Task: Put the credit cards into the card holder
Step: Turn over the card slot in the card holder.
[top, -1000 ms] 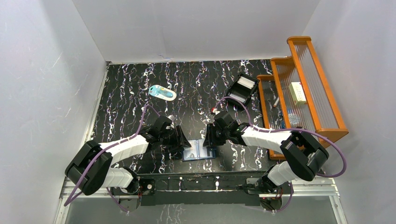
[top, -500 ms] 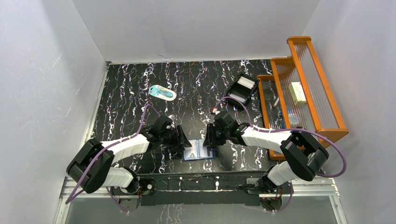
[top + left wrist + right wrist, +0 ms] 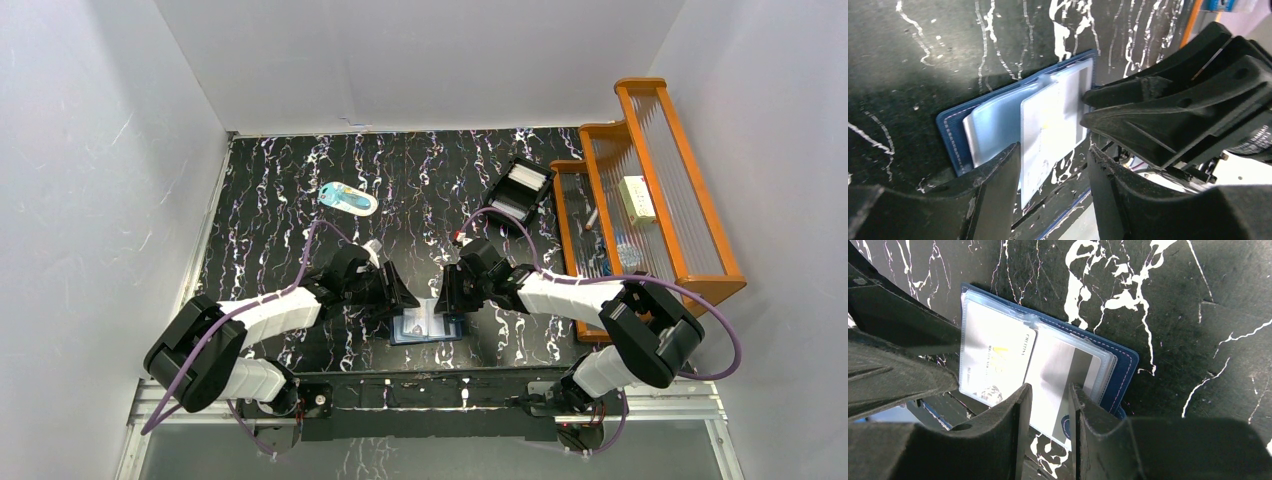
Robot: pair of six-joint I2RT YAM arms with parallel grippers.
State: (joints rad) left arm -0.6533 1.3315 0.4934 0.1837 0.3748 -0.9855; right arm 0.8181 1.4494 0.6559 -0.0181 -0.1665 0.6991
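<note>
On the counter (image 3: 280, 200), the card holder (image 3: 428, 326) lies open between my left gripper (image 3: 406, 300) and right gripper (image 3: 447, 300), credit cards (image 3: 998, 360) in it.

Overhead; wrist close-ups sharing card holder (image 3: 990, 122)

Your backdrop: black marble-pattern surface (image 3: 290, 190) with white veins, plain white walls (image 3: 100, 150) on three sides, orange wooden rack (image 3: 690, 215) on right, even light.

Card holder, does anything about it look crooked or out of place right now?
Yes. One clear page with a white card in it is lifted off the open card holder. It seems to be mid-turn, so it tilts up instead of sitting flush.
</note>
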